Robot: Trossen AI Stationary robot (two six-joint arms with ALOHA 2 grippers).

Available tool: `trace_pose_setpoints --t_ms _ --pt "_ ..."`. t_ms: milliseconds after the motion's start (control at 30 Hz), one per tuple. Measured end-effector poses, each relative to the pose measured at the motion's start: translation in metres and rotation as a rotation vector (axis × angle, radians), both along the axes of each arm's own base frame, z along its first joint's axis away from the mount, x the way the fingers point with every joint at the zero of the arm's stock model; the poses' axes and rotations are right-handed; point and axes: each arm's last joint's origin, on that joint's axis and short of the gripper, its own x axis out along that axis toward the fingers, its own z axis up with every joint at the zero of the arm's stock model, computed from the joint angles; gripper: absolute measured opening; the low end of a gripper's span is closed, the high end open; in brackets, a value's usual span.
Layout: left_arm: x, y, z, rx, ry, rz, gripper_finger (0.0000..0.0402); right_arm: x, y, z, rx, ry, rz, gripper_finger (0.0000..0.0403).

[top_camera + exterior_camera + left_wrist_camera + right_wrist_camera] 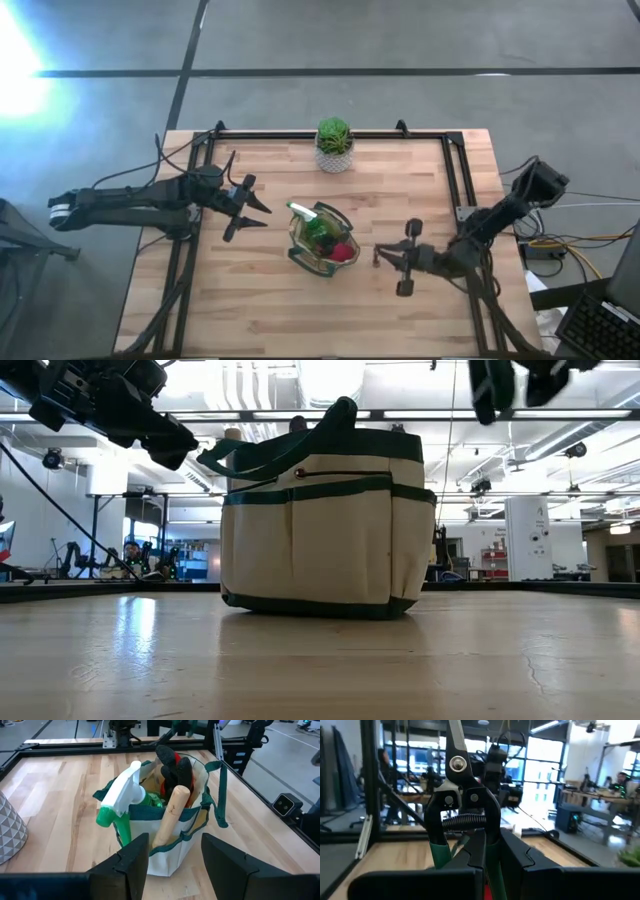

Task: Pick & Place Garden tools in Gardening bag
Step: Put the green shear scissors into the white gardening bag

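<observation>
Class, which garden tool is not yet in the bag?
The pruners, gripped upright in the right hand. The spray bottle and the wooden-handled tool already stand in the bag.

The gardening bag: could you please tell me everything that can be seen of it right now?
The gardening bag is a small cream fabric tote with dark green trim, outer pockets and green handles. It stands upright near the table's middle, in front of the potted plant, between the two arms. Its round mouth is open; a green spray bottle, a wooden handle and dark and red pieces stick out of it. No gripper touches it.
</observation>
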Motion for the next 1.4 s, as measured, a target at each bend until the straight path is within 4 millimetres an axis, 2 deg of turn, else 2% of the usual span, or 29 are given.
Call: trace_pose_setpoints --t_ms 167,400,567,733,900,1400 --pt "0.000 0.000 0.000 0.000 0.000 0.000 0.0184 0.009 0.015 -0.024 0.015 0.062 -0.082 0.0019" --pt "0.000 0.000 0.000 0.000 0.000 0.000 0.0184 0.031 0.027 -0.041 0.013 0.020 -0.179 0.0019" --pt "0.000 0.000 0.000 0.000 0.002 0.000 0.0184 0.043 0.021 -0.046 0.042 0.014 -0.205 0.0019" --pt "0.000 0.000 0.000 -0.001 0.003 0.000 0.0184 0.047 0.015 -0.044 0.039 0.010 -0.228 0.0019" --pt "0.000 0.000 0.000 -0.001 0.003 0.000 0.0184 0.054 0.007 -0.043 0.056 -0.018 -0.179 0.0019" --pt "0.000 0.000 -0.001 -0.001 0.006 0.000 0.0184 0.066 -0.011 -0.050 0.122 -0.033 -0.220 0.0018"
